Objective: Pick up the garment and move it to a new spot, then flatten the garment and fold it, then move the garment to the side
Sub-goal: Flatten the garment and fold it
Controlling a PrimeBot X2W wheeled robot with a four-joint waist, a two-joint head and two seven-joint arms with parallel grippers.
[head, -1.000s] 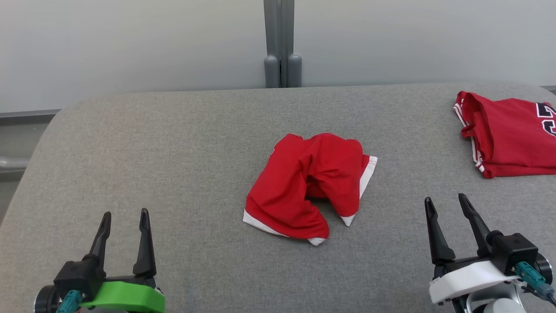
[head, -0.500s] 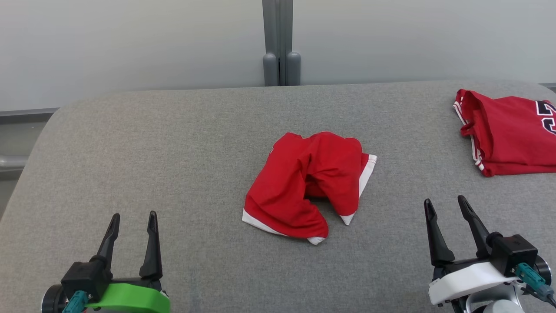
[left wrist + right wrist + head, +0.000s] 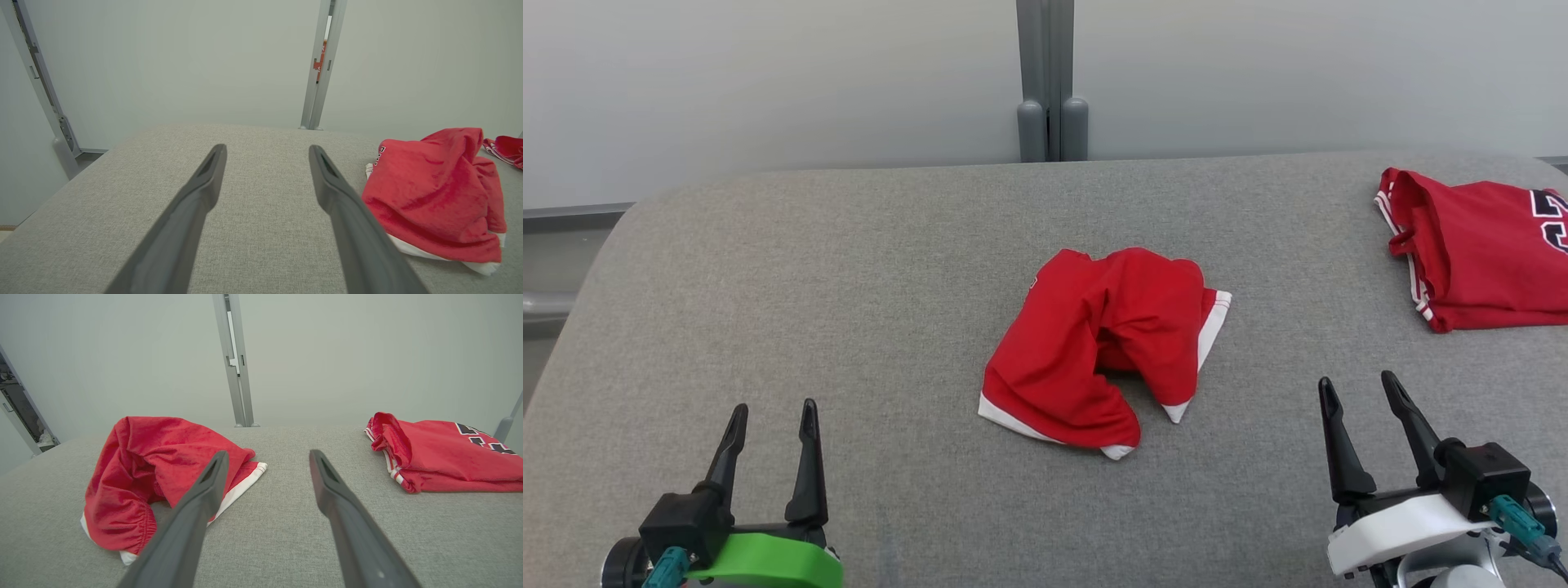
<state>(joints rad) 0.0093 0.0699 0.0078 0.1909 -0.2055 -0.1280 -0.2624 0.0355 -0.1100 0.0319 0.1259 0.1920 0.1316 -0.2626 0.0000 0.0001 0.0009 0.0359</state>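
I have the garment (image 3: 1103, 351) lying near the middle of the grey fabric-covered worktop (image 3: 849, 269). It is a crumpled red piece with white trim along its hems, bunched into a loose heap with a fold humped up in the centre. It rests on the worktop with nothing gripping it.

The left gripper (image 3: 773, 407) sits at the lower left of my head view, over bare fabric and well apart from the garment. Its jaws stand wide, with nothing between them. From the left wrist view I look along the two dark fingers (image 3: 204, 183) at empty grey cloth, and the garment (image 3: 433, 192) lies off to the right of them.

The right gripper (image 3: 1356, 380) sits at the lower right, nearer to the garment than the left one but not touching it. Its jaws are also spread wide and empty. In the right wrist view the garment (image 3: 139, 465) lies to the left, partly behind the left-hand finger.

A second red piece, a folded jersey (image 3: 1478, 245) with white side stripes and dark lettering, lies at the far right of the worktop, well clear of the heap. Behind the worktop stands a pale wall with a grey upright post (image 3: 1045, 82) at its middle.
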